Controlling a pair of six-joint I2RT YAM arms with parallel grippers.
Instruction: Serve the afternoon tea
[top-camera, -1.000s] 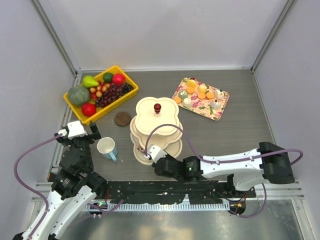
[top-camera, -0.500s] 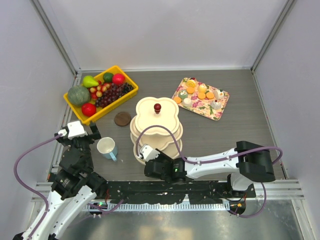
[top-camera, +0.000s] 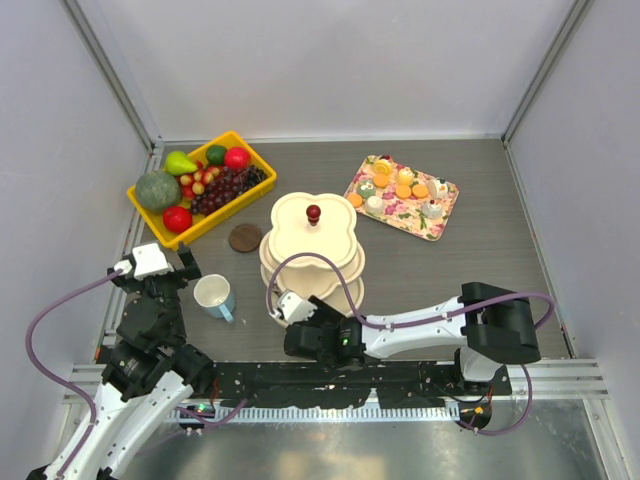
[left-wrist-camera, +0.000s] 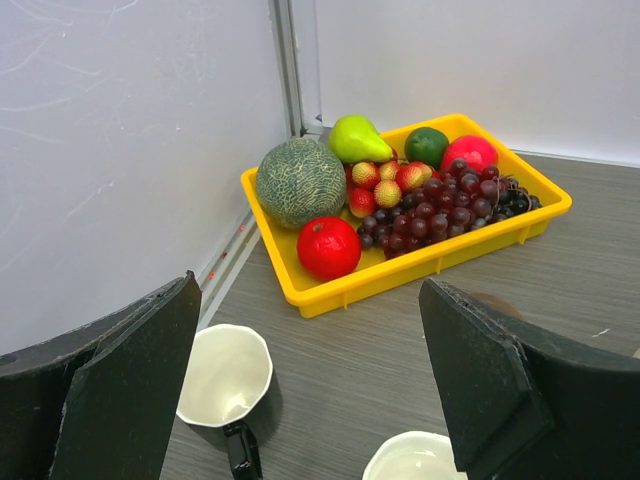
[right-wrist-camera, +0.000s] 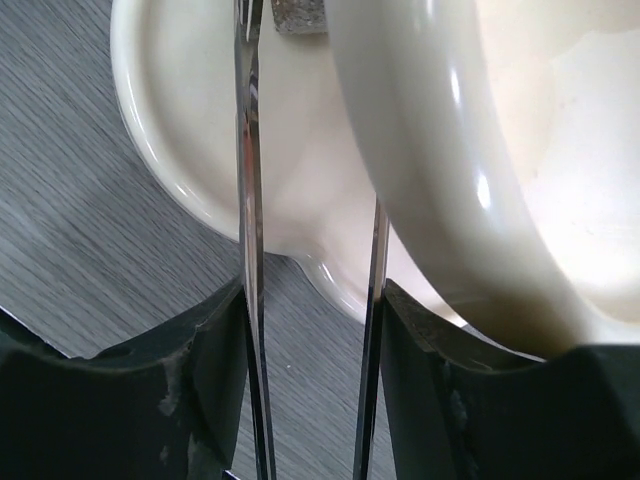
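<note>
The three-tier cream stand (top-camera: 312, 250) with its red knob (top-camera: 313, 212) sits at the middle of the table (top-camera: 480, 260), a small grey-brown treat on its lowest tier. The right end effector (top-camera: 287, 306) has reached across from the near edge to the lowest tier's near-left lobe. In the wrist view its jaws stand a narrow gap apart with the metal arms of a pair of tongs between them, but I cannot tell whether they actually press on them. The left end effector (left-wrist-camera: 315, 400) hangs wide open and holds nothing, above the near-left corner. The dark mug (left-wrist-camera: 228, 385) and the pale blue mug (top-camera: 214, 296) stand just below it. The pastries and biscuits (top-camera: 398, 186) lie on the floral tray (top-camera: 436, 226) toward the far-right corner, and the yellow bin (top-camera: 243, 143) sits at the far-left corner. The step in hand looks like using the tongs to place a treat on the stand, with a treat already on the lowest tier. Next, the right arm should work the tongs at the treat and leave the stand in place, since the tall piece could tip.
</note>
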